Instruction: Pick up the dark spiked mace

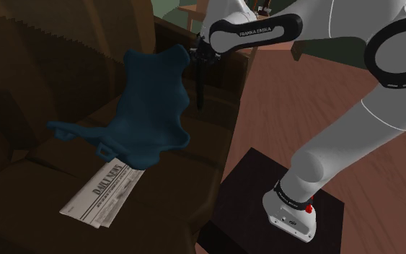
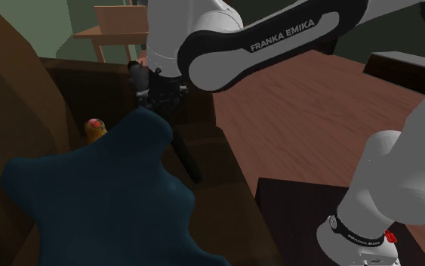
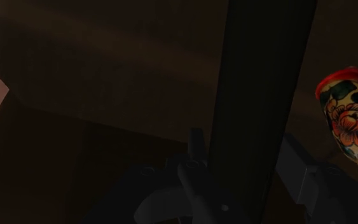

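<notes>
The black tool (image 1: pixel 198 60) clasps the mace (image 1: pixel 200 92) by its long, straight, matte dark shaft near a smooth blue shell (image 1: pixel 151 108).

Mace (image 1: pixel 200 88): I see a plain black shaft with no pattern.
Shell (image 1: pixel 151 108): plain deep blue.
Newspaper (image 1: pixel 102 193): white, with grey print and a darker headline.
Sofa (image 1: pixel 21 94): dark brown.
Painted figure (image 3: pixel 346 124): on my wrist camera, a red top and cream-yellow body with an orange flower and black spots.
Floor (image 1: pixel 302 101): reddish-brown planks.
Arm (image 1: pixel 367 123): white with dark joints, and white lettering on a black band.
Stand (image 1: pixel 252 187): I read it as near-black.
</notes>
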